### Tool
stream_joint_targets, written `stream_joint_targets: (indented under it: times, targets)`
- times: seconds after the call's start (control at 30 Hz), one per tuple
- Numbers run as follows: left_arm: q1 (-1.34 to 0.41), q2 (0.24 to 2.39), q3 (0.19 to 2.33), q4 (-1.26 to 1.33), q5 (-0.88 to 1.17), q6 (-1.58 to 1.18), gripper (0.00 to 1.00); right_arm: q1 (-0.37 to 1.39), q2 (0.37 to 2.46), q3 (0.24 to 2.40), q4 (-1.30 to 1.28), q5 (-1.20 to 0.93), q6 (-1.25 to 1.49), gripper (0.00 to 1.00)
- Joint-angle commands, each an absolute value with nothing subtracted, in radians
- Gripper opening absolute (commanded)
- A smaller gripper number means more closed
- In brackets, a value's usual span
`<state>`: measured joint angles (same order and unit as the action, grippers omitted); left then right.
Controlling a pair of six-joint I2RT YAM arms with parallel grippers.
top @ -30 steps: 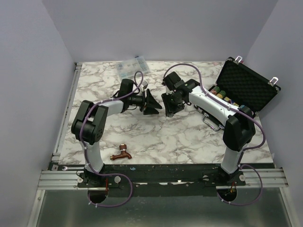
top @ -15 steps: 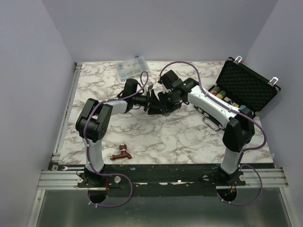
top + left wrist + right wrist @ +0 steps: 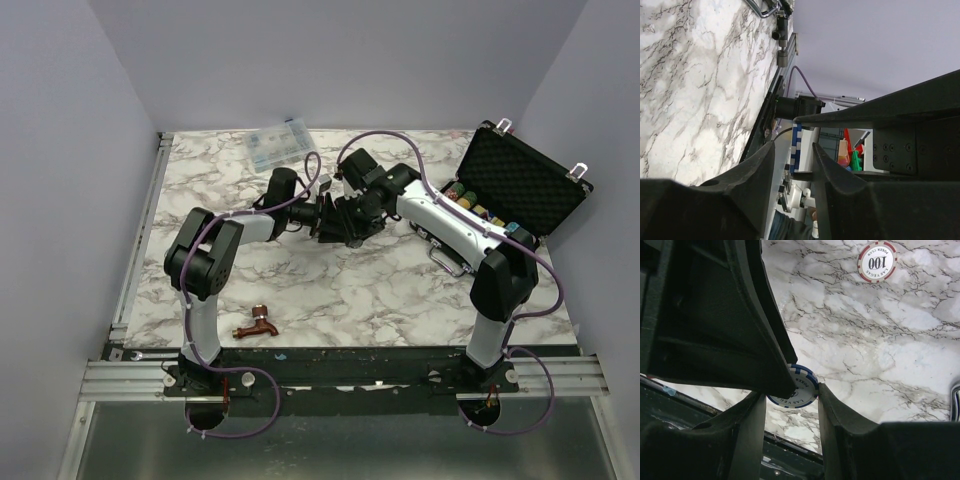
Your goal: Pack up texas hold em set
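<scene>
The black foam-lined case (image 3: 525, 180) stands open at the right, with chip rows (image 3: 472, 205) in its base. My two grippers meet nose to nose over the table's middle. My right gripper (image 3: 350, 215) (image 3: 791, 390) is shut on a blue-and-white poker chip (image 3: 802, 390), gripped edge to edge. My left gripper (image 3: 325, 215) (image 3: 794, 160) is open, its fingers (image 3: 757, 175) on either side of that chip's faces, with gaps showing. The chip appears edge-on in the left wrist view (image 3: 797, 147). A red-and-white "100" chip (image 3: 877, 262) lies on the marble.
A clear plastic compartment box (image 3: 282, 143) lies at the back, left of centre. A copper faucet (image 3: 255, 325) lies near the front edge by the left arm's base. The case's silver handle (image 3: 445, 258) juts toward the table's middle.
My left gripper has moved right and the right gripper slightly left, until their tips meet. The left jaws now straddle the blue chip.
</scene>
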<state>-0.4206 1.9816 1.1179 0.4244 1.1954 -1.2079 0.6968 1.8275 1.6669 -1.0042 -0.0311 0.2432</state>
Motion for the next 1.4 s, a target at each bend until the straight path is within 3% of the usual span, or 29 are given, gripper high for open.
stream_joint_targets:
  times: [0.0, 0.13, 0.3, 0.4, 0.47, 0.57, 0.63, 0.7, 0.8, 0.87, 0.97, 1.03, 1.17, 1.37]
  targets:
    - [-0.444, 1.994, 1.134, 0.393, 1.248, -1.156, 0.3, 0.703, 1.815, 1.678, -0.994, -0.012, 0.23, 0.01]
    - [-0.457, 1.994, 1.155, 0.306, 1.243, -1.085, 0.27, 0.704, 1.815, 1.671, -0.987, -0.013, 0.232, 0.01]
    - [-0.46, 1.99, 1.16, 0.301, 1.246, -1.08, 0.16, 0.704, 1.816, 1.674, -0.991, -0.007, 0.228, 0.01]
    - [-0.461, 1.983, 1.16, 0.304, 1.247, -1.081, 0.01, 0.704, 1.813, 1.669, -0.994, -0.005, 0.229, 0.01]
    - [-0.46, 1.974, 1.155, 0.302, 1.246, -1.081, 0.0, 0.704, 1.809, 1.66, -0.996, 0.026, 0.233, 0.03]
    - [-0.46, 1.961, 1.147, 0.324, 1.246, -1.096, 0.0, 0.704, 1.766, 1.592, -0.951, 0.007, 0.265, 0.51]
    - [-0.459, 1.954, 1.134, 0.373, 1.248, -1.13, 0.0, 0.694, 1.714, 1.513, -0.875, -0.097, 0.294, 0.7]
    - [-0.456, 1.95, 1.122, 0.428, 1.25, -1.165, 0.0, 0.667, 1.644, 1.408, -0.765, -0.227, 0.342, 0.8]
    - [-0.45, 1.945, 1.106, 0.486, 1.251, -1.212, 0.0, 0.608, 1.537, 1.22, -0.55, -0.387, 0.452, 0.84]
    - [-0.446, 1.94, 1.097, 0.512, 1.246, -1.233, 0.0, 0.567, 1.454, 1.074, -0.332, -0.5, 0.593, 0.84]
    - [-0.445, 1.936, 1.08, 0.573, 1.241, -1.276, 0.0, 0.522, 1.365, 0.861, 0.033, -0.634, 0.829, 0.72]
    - [-0.444, 1.936, 1.069, 0.62, 1.242, -1.316, 0.0, 0.499, 1.342, 0.778, 0.192, -0.667, 0.939, 0.7]
    - [-0.443, 1.939, 1.05, 0.736, 1.249, -1.398, 0.0, 0.471, 1.347, 0.718, 0.295, -0.675, 1.031, 0.47]
    - [-0.443, 1.933, 1.028, 0.815, 1.252, -1.455, 0.0, 0.433, 1.333, 0.652, 0.402, -0.641, 1.115, 0.47]
